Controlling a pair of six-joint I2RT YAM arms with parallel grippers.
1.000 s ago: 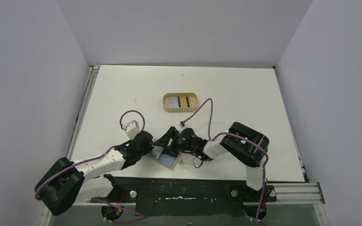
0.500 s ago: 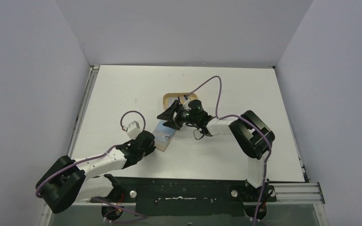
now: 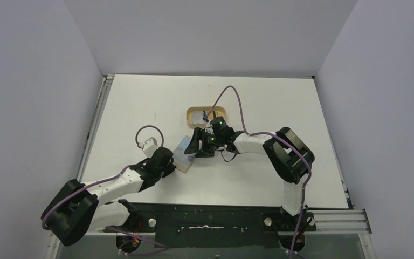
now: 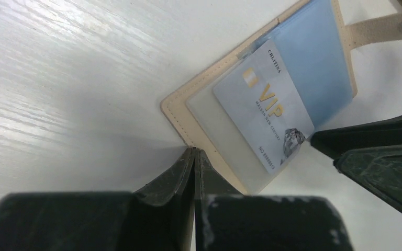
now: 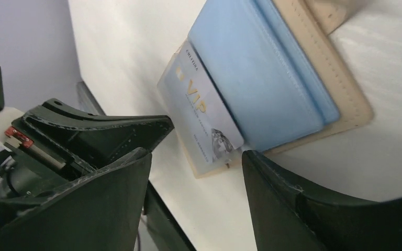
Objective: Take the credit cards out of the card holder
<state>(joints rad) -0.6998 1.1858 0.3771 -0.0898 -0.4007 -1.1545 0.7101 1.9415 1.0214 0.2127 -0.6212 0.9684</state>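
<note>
The card holder (image 3: 185, 156) lies open and flat near the middle of the desk (image 3: 140, 102), a little toward the near-left corner, with the 2 arms meeting over it. The left gripper (image 4: 194, 154) is clenched shut with its tips on the holder's tan edge; I cannot tell whether it pinches the cover or only presses on it. The right gripper (image 5: 198, 153) stands spread and grasps nothing. 1 pale grey card (image 4: 264, 107) (marked VIP in gold) has slid partway out of the blue sleeves (image 5: 261, 68) and sits skewed to the holder. Its long axis points from the holder toward the right gripper, so the free short end lies just in front of those spread jaws, making the right arm the nearer one for the pull. I judge the next move calls for closing on that end and drawing along the card's length. The left wrist view shows the closing tab (image 4: 382, 29) and 1 right finger just beside the card's corner. The right wrist view shows the card lying ahead between both fingers. The overhead view alone shows the oval tray (image 3: 190, 114) toward the far edge, partly behind the right arm. A yellow-orange card shows partly in the tray.
</note>
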